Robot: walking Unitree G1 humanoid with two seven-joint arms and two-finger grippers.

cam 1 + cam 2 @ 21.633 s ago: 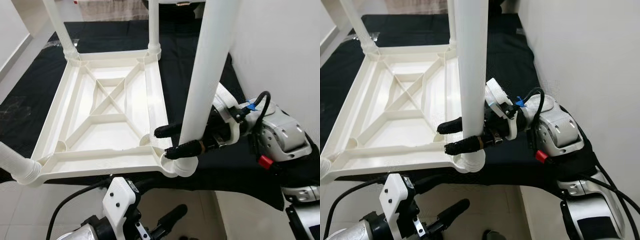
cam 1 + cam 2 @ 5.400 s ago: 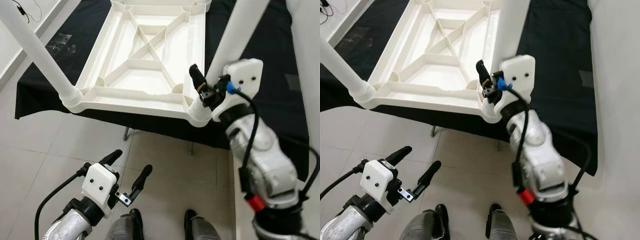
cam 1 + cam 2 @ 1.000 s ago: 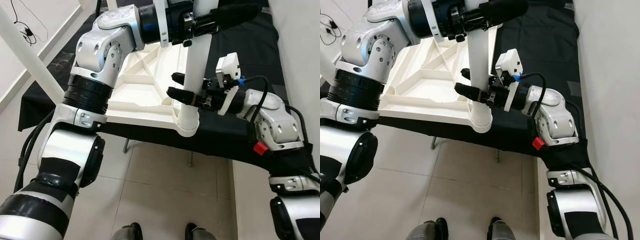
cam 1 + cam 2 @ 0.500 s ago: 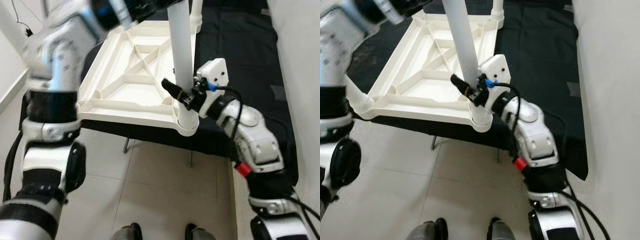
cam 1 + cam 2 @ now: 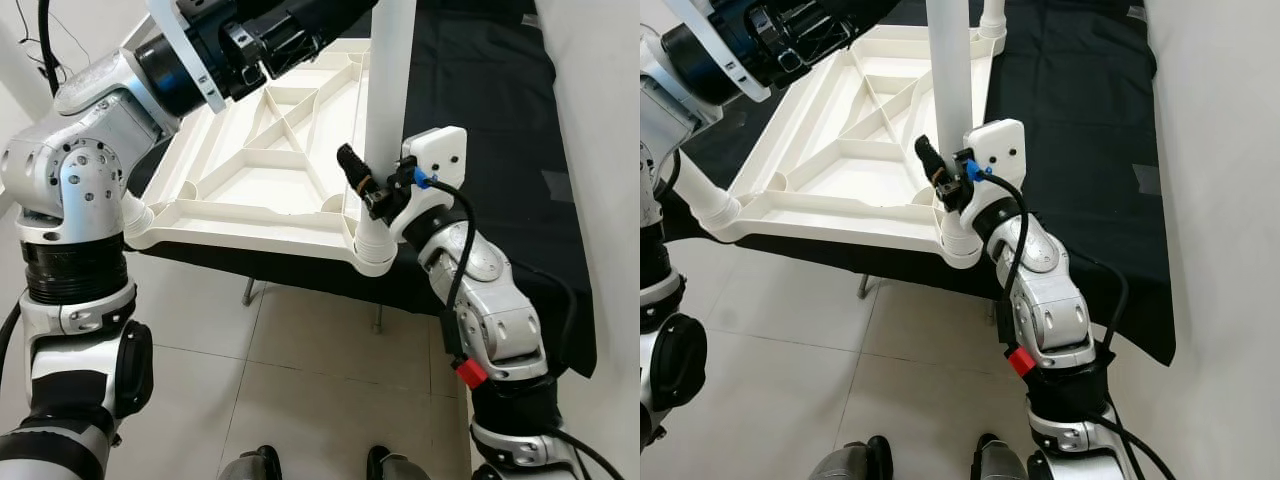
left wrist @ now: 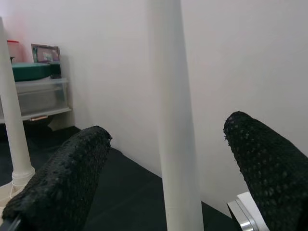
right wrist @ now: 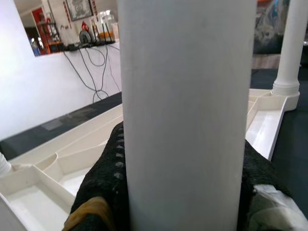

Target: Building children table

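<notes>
A white plastic table top (image 5: 270, 180) lies upside down on a black-covered surface. Its near-right leg (image 5: 388, 90) stands upright in the corner socket (image 5: 372, 255). My right gripper (image 5: 362, 185) is shut on this leg just above the socket; in the right wrist view the leg (image 7: 187, 96) sits between both black fingers (image 7: 103, 183). My left gripper (image 6: 166, 134) is higher up the same leg, open, with a finger on each side and gaps to the leg. A near-left leg (image 5: 700, 195) and a far leg (image 5: 990, 15) are in their sockets.
The black cloth (image 5: 480, 120) hangs over the surface's front edge. A white wall (image 5: 600, 150) runs close along the right. Tiled floor (image 5: 300, 370) lies below, with a person's feet (image 5: 250, 465) on it. Storage boxes (image 6: 33, 86) stand far back.
The near-right leg leaned left half a second ago and now stands upright. My left arm, blurred then, now moves slowly. My right gripper keeps its hold near the socket.
</notes>
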